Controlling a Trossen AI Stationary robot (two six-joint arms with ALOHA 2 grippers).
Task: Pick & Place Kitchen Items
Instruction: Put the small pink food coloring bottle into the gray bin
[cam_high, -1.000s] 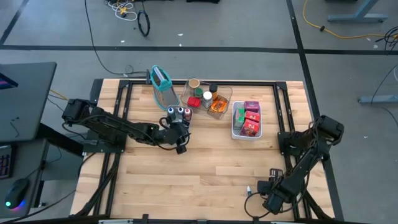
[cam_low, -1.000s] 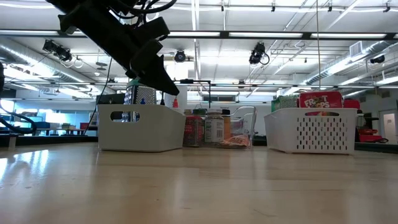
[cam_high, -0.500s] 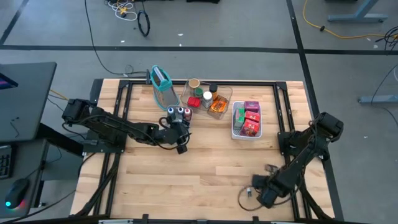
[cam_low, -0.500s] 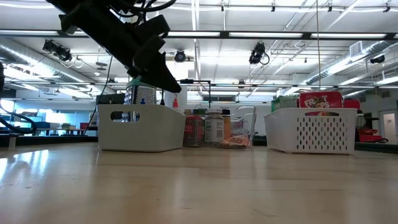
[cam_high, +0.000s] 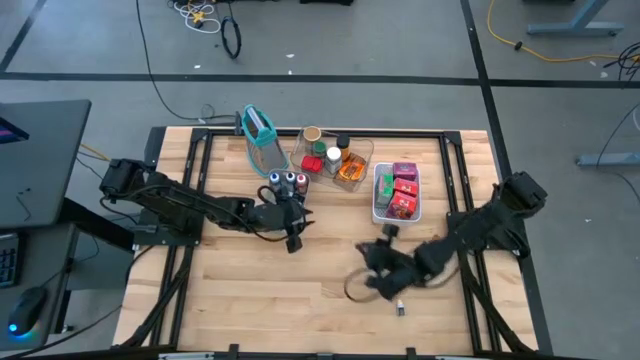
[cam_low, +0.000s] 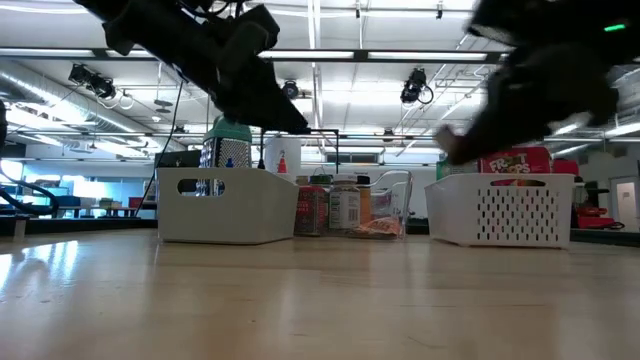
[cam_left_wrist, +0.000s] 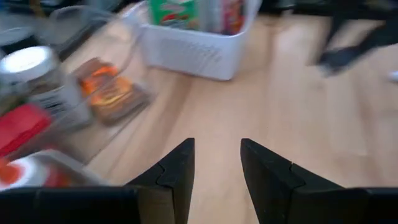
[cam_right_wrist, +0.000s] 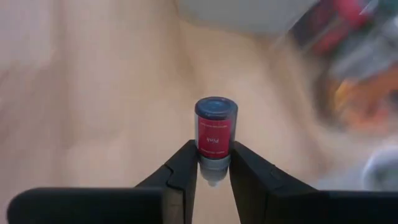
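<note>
My right gripper (cam_right_wrist: 214, 163) is shut on a tiny vial (cam_right_wrist: 215, 134) with a red label and a dark blue base. In the high view it shows blurred over the table's right middle (cam_high: 378, 268). My left gripper (cam_high: 292, 240) hangs open over the table beside the grey tray (cam_high: 288, 183), with nothing between its fingers (cam_left_wrist: 214, 163). Jars stand in a clear tray (cam_high: 350, 172). Red, pink and green packets fill a white basket (cam_high: 378, 205). Another small item (cam_high: 400, 309) lies on the table near the front right. My right gripper pinches the vial's whitish nozzle end (cam_right_wrist: 214, 158) between its two fingers (cam_right_wrist: 185, 165). The vial sticks out forward past the fingertips, in line with the fingers, its dark base (cam_right_wrist: 215, 109) farthest away. It is clear of the table.
A teal-rimmed holder (cam_high: 259, 130) stands at the far edge left of the trays. In the low view the grey tray (cam_low: 228, 205), the jars (cam_low: 340, 205) and the white basket (cam_low: 500, 208) line the far side. Bare wood lies between the arms and toward the near edge.
My right gripper has swung from the near right corner toward the table's middle, rising and turning as it went. My left gripper has stayed in place and tipped its fingers up a little.
</note>
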